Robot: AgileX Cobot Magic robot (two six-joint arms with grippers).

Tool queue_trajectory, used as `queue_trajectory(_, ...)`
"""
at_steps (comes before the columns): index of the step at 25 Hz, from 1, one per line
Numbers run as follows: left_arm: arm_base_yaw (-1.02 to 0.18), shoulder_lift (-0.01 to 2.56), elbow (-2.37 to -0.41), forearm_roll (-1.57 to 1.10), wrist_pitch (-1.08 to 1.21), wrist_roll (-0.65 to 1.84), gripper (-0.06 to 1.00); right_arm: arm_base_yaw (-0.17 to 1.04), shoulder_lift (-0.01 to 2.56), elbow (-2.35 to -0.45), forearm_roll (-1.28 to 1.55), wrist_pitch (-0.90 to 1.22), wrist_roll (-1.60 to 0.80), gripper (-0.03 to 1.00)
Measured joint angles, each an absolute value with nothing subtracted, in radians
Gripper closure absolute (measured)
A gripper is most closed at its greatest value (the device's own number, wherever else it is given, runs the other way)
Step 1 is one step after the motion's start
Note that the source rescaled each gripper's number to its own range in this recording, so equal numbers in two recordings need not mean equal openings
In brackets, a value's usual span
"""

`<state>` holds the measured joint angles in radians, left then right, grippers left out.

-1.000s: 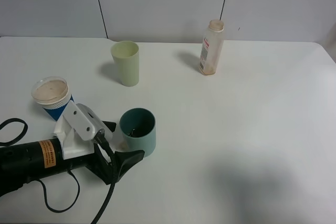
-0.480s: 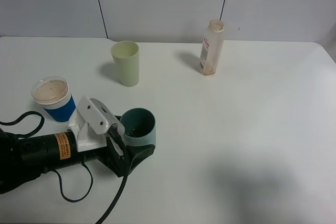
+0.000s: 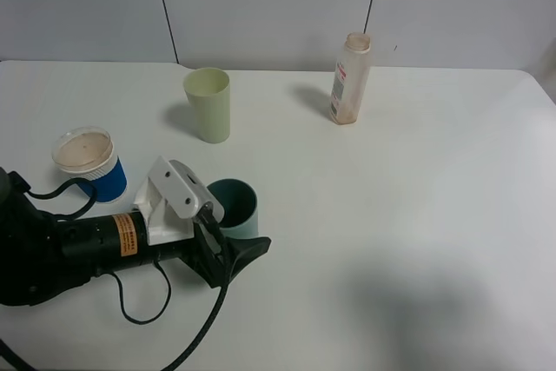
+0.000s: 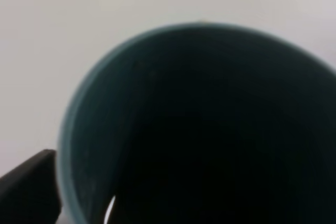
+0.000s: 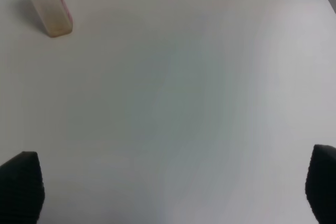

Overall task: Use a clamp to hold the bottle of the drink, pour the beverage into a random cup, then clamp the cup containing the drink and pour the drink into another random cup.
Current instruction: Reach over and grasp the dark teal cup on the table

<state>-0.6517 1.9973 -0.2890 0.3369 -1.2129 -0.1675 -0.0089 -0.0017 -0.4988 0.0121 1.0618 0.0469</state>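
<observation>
The left jaws straddle the upright teal cup (image 3: pixel 233 204), which lies straight ahead of them. One dark finger (image 3: pixel 246 252) sits just beside the cup's front wall and the other is hidden, so I cannot tell whether they pinch it. The right jaws are spread and empty, so the left arm is far nearer. The blue cup (image 3: pixel 87 161) stands near the table's (image 3: pixel 417 215) left edge, the green cup (image 3: pixel 208 103) toward the rear edge, and the bottle (image 3: pixel 350 78) by the rear edge. Open room lies toward the right edge.
</observation>
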Motion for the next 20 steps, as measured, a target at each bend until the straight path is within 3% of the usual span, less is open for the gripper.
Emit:
queue_trajectory(10, -0.652, 2.002, -0.290, 0.337, -1.213, -0.168, -0.06, -0.009, -0.002, -0.499, 0.012, 1.062, 0.047, -0.03)
queue_trajectory(12, -0.652, 2.006, -0.290, 0.337, -1.213, -0.168, 0.08, -0.009, -0.002, -0.499, 0.012, 1.062, 0.047, -0.03)
queue_trajectory(17, -0.652, 2.006, -0.291, 0.347, -1.213, -0.168, 0.94, -0.009, -0.002, -0.499, 0.012, 1.062, 0.047, -0.03)
queue_trajectory(20, -0.652, 2.006, -0.291, 0.363, -1.213, -0.168, 0.93, -0.009, -0.002, -0.499, 0.012, 1.062, 0.047, -0.03)
